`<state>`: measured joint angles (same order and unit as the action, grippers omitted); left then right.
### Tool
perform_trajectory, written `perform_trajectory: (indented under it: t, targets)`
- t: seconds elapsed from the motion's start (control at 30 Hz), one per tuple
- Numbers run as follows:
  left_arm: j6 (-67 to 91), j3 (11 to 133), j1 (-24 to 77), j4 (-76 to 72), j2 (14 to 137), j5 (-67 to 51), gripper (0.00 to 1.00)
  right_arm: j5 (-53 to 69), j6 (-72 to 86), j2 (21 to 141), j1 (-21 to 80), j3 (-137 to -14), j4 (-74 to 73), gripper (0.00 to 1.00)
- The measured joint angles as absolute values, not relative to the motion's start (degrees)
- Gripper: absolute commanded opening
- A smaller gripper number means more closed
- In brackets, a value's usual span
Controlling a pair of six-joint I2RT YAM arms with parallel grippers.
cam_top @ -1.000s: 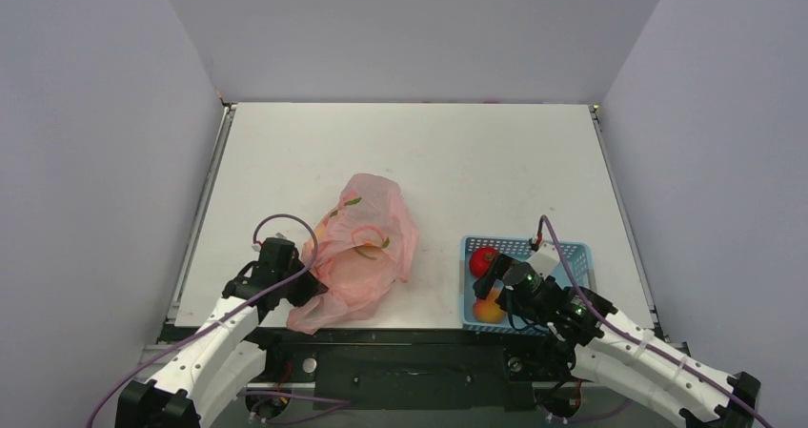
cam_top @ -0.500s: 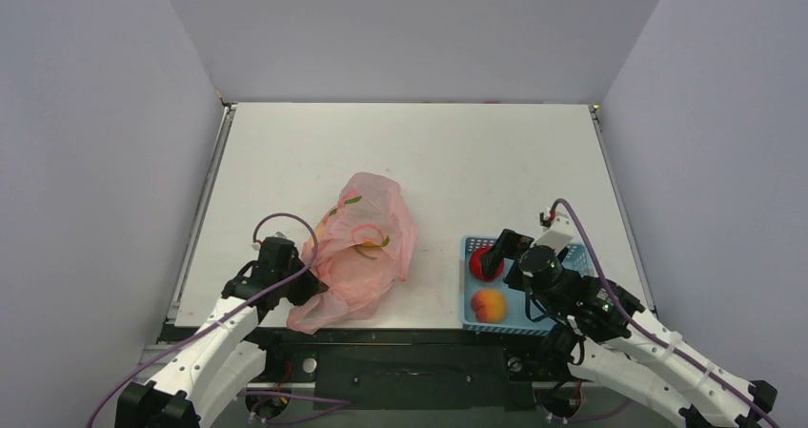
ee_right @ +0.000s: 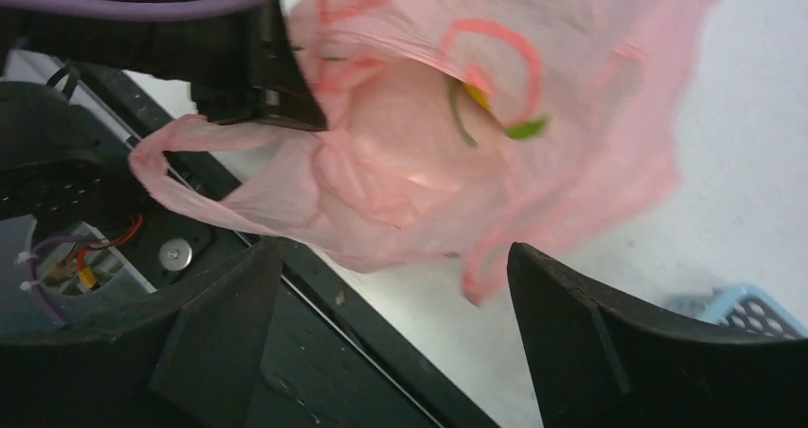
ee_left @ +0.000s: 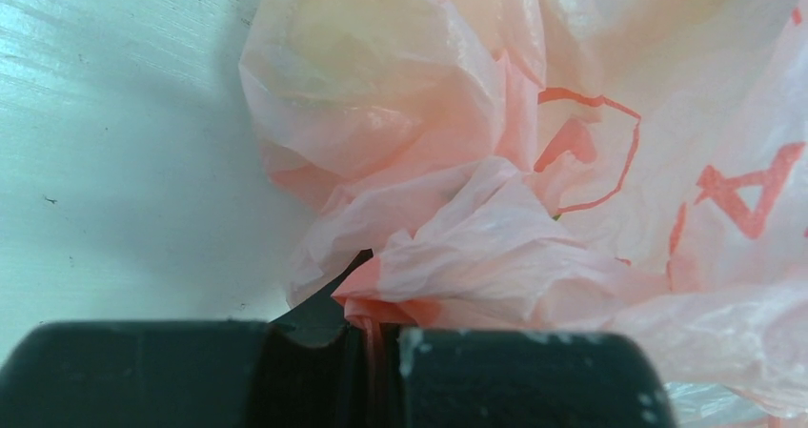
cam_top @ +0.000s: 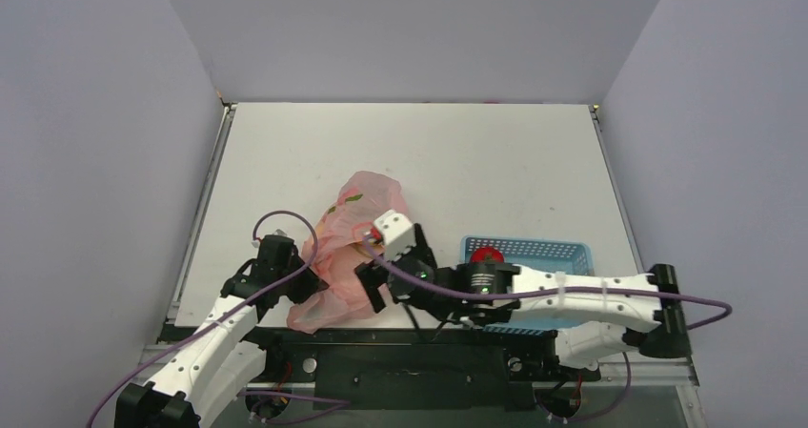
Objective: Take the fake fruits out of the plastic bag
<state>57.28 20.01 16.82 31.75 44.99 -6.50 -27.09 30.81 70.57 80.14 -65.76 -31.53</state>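
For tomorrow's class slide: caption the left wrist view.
Left pincer shut on the crinkly pink plastic bag, white table beside it.

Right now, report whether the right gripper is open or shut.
Open. In the right wrist view the right gripper has its fingers wide apart with nothing between them; the plastic bag lies beyond them.

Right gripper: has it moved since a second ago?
Yes. The right gripper has swung left, from over the blue basket, which sits where it was, to the pink bag.

White arms (cam_top: 214, 337), black joints (cam_top: 276, 256), purple cables (ee_right: 95, 4)
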Motion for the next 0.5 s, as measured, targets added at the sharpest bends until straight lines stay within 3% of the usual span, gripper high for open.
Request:
perform_trajectory:
  t: [0.27, 0.5]
  targets:
    - [56.47, 21.47, 16.84, 33.1, 44.99, -6.85, 0.0, -31.68, 19.33, 95.39, 85.91, -81.84, -29.5, 0.64]
    - [55.13, 25.23, 16.86, 36.53, 43.66, -6.85, 0.0, -32.56, 13.39, 104.2, 82.04, -83.37, -29.21, 0.51]
